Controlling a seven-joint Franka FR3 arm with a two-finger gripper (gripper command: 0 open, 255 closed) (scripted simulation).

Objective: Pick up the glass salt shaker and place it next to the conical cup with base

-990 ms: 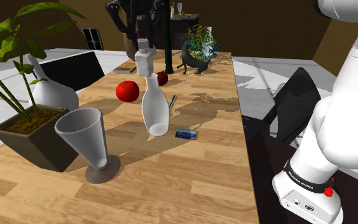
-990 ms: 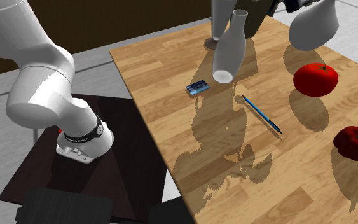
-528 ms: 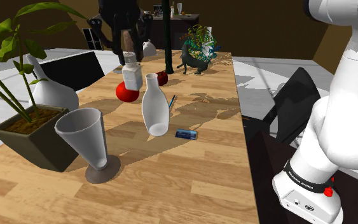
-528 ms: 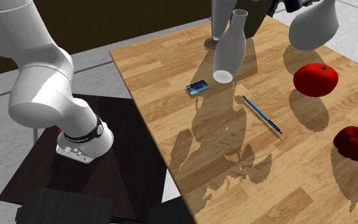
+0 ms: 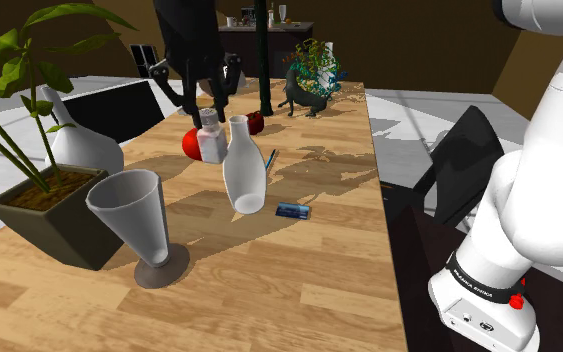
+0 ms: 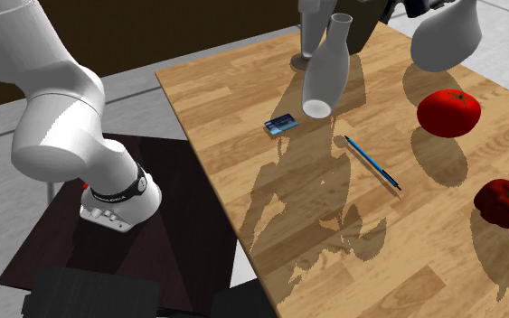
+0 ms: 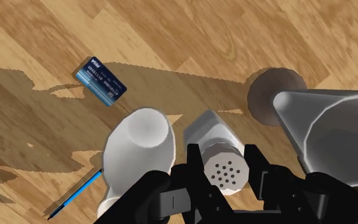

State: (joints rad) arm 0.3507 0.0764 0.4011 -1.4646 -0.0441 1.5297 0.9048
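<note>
- The black jaws pinch the salt shaker [image 7: 217,141] at its cap, with one finger [image 7: 194,167] on each side of the perforated top.
- In the shoulder view the salt shaker [image 5: 209,140] hangs upright under the jaws, off the tabletop [image 5: 299,290]. It is level with the neck of a white bottle vase [image 5: 243,172] and just beside it.
- A red tomato [image 5: 189,147] shows partly behind the salt shaker.
- From the wrist, the salt shaker sits between the bottle vase [image 7: 139,147] and the conical cup [image 7: 333,133], whose round base [image 7: 274,95] rests on the wood.
- The conical cup [image 5: 134,215] stands upright near the front of the tabletop, close beside a dark square plant pot [image 5: 44,215]. A white round vase [image 5: 81,148] stands behind the pot.
- A blue card [image 5: 292,211] lies flat near the foot of the bottle vase. A blue pen [image 5: 270,158] lies beyond it, and a red pepper [image 5: 256,122] lies farther back.
- In the second exterior view the card [image 6: 282,125], pen [image 6: 371,162], tomato [image 6: 447,112] and pepper [image 6: 505,201] lie apart from one another on the wood. The bottle vase [image 6: 326,72] stands near the card.
- The white arm [image 5: 539,200] rises at the shoulder view's right.
</note>
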